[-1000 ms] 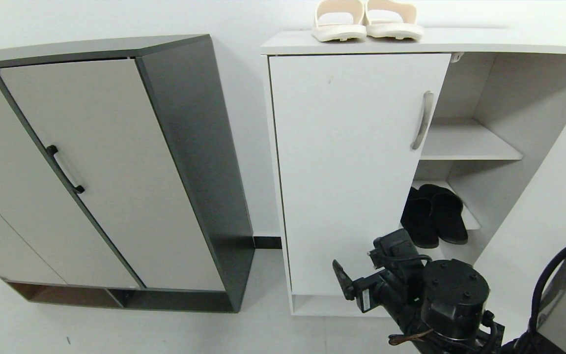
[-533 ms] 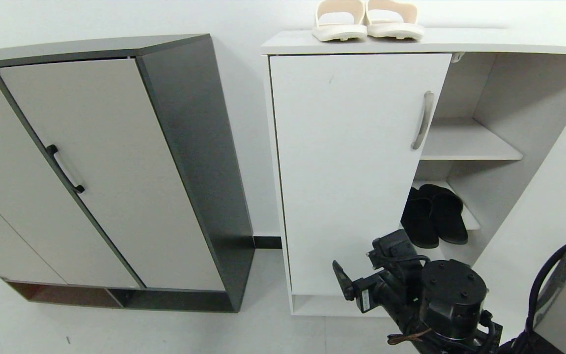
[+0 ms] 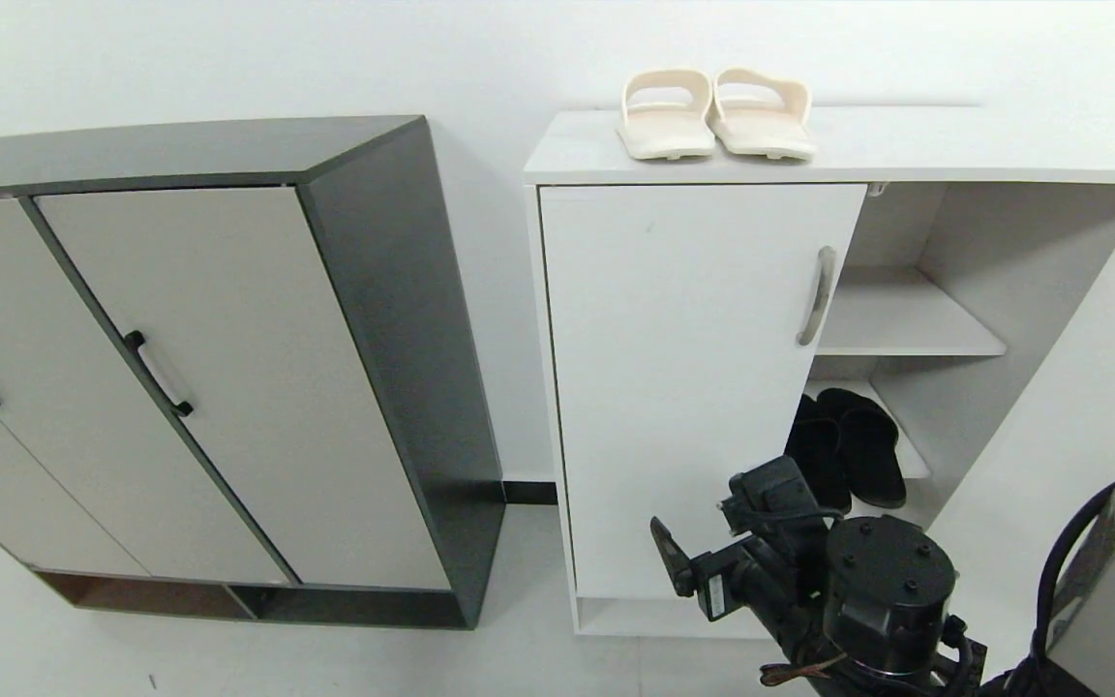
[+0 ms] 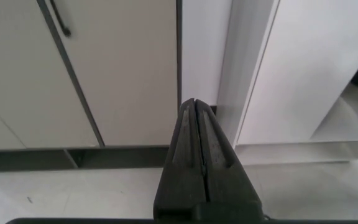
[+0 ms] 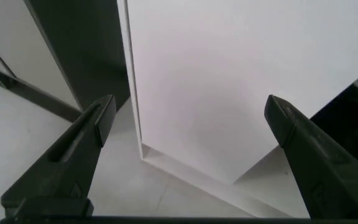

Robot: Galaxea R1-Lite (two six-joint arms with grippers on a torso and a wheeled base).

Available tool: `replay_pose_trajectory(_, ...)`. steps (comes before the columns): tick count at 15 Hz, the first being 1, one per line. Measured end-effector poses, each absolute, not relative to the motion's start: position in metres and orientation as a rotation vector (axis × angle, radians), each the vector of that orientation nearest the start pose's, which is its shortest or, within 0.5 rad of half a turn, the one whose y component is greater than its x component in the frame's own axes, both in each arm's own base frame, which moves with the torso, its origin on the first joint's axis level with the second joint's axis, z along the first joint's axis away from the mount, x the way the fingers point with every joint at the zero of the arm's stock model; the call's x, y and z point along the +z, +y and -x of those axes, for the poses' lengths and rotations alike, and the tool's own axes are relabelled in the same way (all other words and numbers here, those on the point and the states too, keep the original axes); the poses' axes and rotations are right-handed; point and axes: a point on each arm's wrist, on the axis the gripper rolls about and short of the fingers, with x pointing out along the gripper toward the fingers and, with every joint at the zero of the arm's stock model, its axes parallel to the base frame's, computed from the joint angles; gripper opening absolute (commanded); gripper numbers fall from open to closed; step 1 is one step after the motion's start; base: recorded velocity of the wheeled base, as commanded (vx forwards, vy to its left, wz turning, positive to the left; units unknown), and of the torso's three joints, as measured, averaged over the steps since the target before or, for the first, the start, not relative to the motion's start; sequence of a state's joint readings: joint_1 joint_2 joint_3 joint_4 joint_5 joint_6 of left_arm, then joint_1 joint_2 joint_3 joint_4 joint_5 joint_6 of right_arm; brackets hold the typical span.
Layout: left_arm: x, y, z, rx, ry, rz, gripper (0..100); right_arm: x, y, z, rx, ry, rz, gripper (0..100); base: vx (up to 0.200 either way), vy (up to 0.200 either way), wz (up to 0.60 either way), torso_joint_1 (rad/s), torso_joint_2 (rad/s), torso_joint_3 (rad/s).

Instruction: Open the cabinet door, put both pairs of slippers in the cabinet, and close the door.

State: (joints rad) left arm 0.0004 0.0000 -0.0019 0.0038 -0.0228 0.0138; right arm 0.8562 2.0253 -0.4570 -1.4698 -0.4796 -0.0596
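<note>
A pair of beige slippers (image 3: 715, 114) lies on top of the white cabinet (image 3: 906, 145). Its left door (image 3: 683, 387), with a metal handle (image 3: 817, 295), is closed. The right door (image 3: 1080, 407) stands swung open. A pair of black slippers (image 3: 848, 455) rests on the lower shelf inside. My right gripper (image 3: 712, 528) is low in front of the closed door, open and holding nothing. In the right wrist view, the right gripper (image 5: 188, 118) faces that door (image 5: 229, 81) with its fingers (image 5: 73, 149) wide apart. My left gripper (image 4: 195, 102) is shut on nothing, pointing at the gap between the two cabinets.
A grey cabinet (image 3: 228, 387) with dark-handled doors stands to the left of the white one, with a narrow gap of wall between them. The upper shelf (image 3: 896, 319) of the white cabinet is bare. Light floor lies in front of both.
The whole head picture has shifted downward, so the camera has moved and more of the cabinet top shows. The right arm and both pairs of slippers have kept their places.
</note>
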Motion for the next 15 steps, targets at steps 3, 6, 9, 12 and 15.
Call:
replay_pose_trajectory(3, 0.0755, -0.0005, 0.0229, -0.021, 0.002, -0.014, 0, 0.0850, 0.2253, -0.2090, 0.379, 0.068, 0.121, 100, 0.000, 0.000, 0.00, 0.121, -0.46, -0.333)
replay_pose_trajectory(6, 0.0755, -0.0005, 0.0229, -0.021, 0.003, -0.013, 0, 0.0856, 0.2255, -0.2088, 0.380, 0.063, 0.117, 100, 0.000, 0.000, 0.00, 0.137, -0.47, -0.323)
replay_pose_trajectory(9, 0.0755, -0.0005, 0.0229, -0.020, 0.002, -0.014, 0, 0.0856, 0.2257, -0.2086, 0.381, 0.063, 0.117, 100, 0.000, 0.000, 0.00, 0.172, -0.48, -0.315)
replay_pose_trajectory(12, 0.0755, -0.0005, 0.0229, -0.021, 0.003, -0.014, 0, 0.0855, 0.2258, -0.2086, 0.382, 0.063, 0.117, 100, 0.000, 0.000, 0.00, 0.180, -0.49, -0.312)
replay_pose_trajectory(15, 0.0755, -0.0005, 0.0229, -0.021, 0.003, -0.014, 0, 0.0855, 0.2258, -0.2086, 0.382, 0.063, 0.117, 100, 0.000, 0.000, 0.00, 0.204, -0.51, -0.313)
